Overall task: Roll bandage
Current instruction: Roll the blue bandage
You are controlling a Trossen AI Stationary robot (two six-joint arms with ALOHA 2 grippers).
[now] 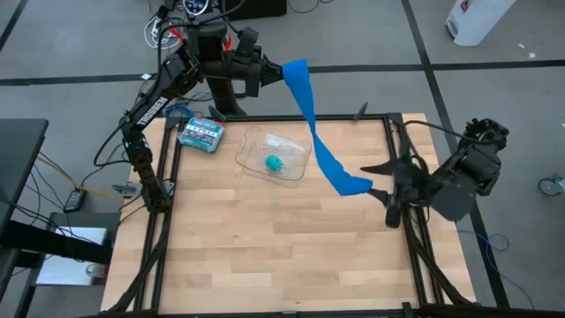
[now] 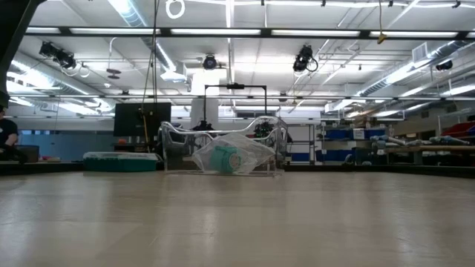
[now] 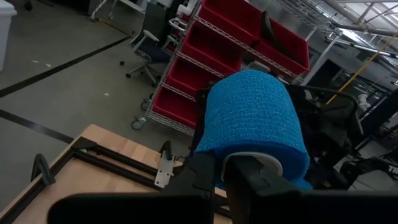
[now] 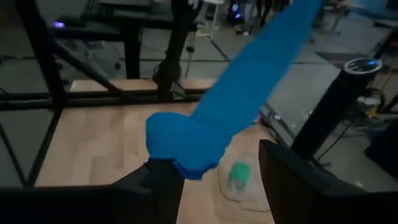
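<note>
The bright blue bandage (image 1: 318, 141) hangs in the air as a long strip, slanting from the far edge of the table toward its right side, clear of the table. My left gripper (image 1: 269, 72) is beyond the table's far edge and is shut on the bandage's far end (image 3: 249, 118). My right gripper (image 1: 386, 190) is at the table's right edge with its fingers wide apart. The bandage's near end (image 4: 180, 146) lies bunched over one of its fingers. Neither gripper nor the bandage shows in the low view. My left gripper holds the wound roll at the bandage's far end (image 3: 239, 163), with one finger in its pale core. The strip runs off from the roll toward my right gripper, lifted clear. My right gripper touches the bandage with one finger only (image 4: 163, 180). The strip's bunched end (image 4: 186, 158) is draped over that fingertip, and the other finger (image 4: 292, 180) stands apart from it. The strip leads up and away from there.
A clear plastic container (image 1: 305, 163) with a small teal-green roll (image 1: 274, 163) sits at the table's far middle, to the left of the strip; it shows in the low view too (image 2: 223, 156). A green-and-white box (image 1: 201, 134) lies at the far left. Black frame rails (image 1: 168, 194) edge the table.
</note>
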